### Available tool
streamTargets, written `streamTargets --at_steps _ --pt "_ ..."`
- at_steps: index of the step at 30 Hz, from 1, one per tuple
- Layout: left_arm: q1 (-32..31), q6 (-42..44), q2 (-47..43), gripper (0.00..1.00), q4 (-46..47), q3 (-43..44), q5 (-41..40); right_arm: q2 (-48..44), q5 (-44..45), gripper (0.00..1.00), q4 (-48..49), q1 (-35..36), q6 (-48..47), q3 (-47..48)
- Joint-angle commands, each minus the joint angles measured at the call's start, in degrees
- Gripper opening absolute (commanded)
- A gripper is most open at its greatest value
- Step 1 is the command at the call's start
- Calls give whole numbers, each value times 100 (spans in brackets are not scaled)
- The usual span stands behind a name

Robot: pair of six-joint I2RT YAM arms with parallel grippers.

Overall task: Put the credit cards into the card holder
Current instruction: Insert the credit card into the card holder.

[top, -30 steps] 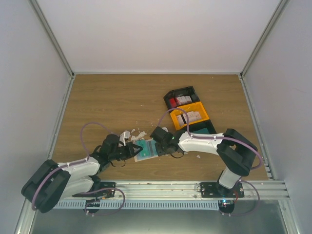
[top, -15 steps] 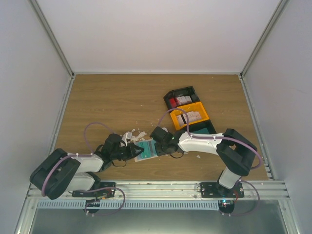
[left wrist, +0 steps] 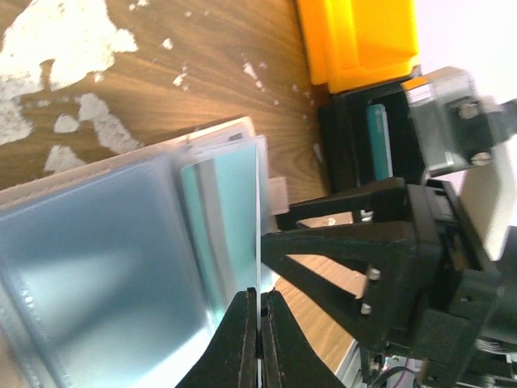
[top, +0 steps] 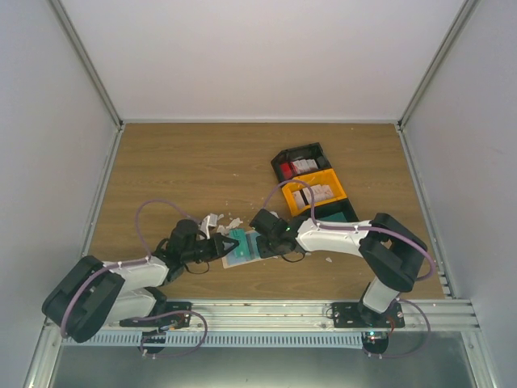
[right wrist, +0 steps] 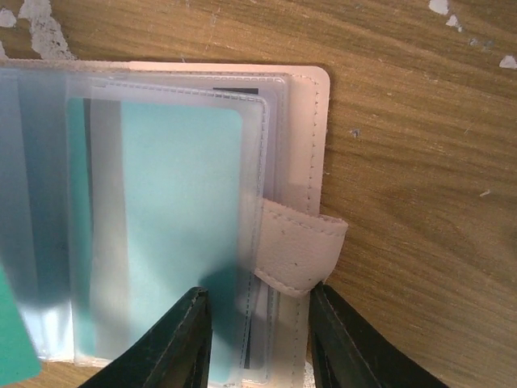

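The card holder (top: 242,255) lies open on the table, its clear sleeves up. In the right wrist view its beige cover (right wrist: 311,137) and snap tab (right wrist: 300,255) show, with a teal card (right wrist: 182,210) inside a sleeve. My left gripper (top: 227,244) is shut on another teal credit card (left wrist: 230,218), seen edge-on between its jaws (left wrist: 259,293), with the card's far end at the sleeves (left wrist: 97,259). My right gripper (right wrist: 258,293) is open, its fingers (right wrist: 184,339) either side of the snap tab, resting on the holder's edge (top: 260,242).
White worn patches mark the table top just behind the holder. Three bins stand at the back right: a black one (top: 300,164) with red cards, a yellow one (top: 317,192), and a black one (left wrist: 378,141) holding a teal card. The enclosure walls surround the table.
My left gripper has moved slightly right and away with the teal card, closer over the holder. The left elbow has shifted. The right arm has stayed put.
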Motion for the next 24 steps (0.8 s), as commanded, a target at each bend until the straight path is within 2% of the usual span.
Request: streamTargets --at_steps 1,17,24 --pt "50 119 352 0 340 103 51 117 52 34 -151 -60 71 -193" --pt "69 -11 1680 0 1154 134 285 109 -72 32 -26 -65 123 -333" --pt "69 -386 1996 0 1274 -2 344 62 -271 32 44 -66 239 -448"
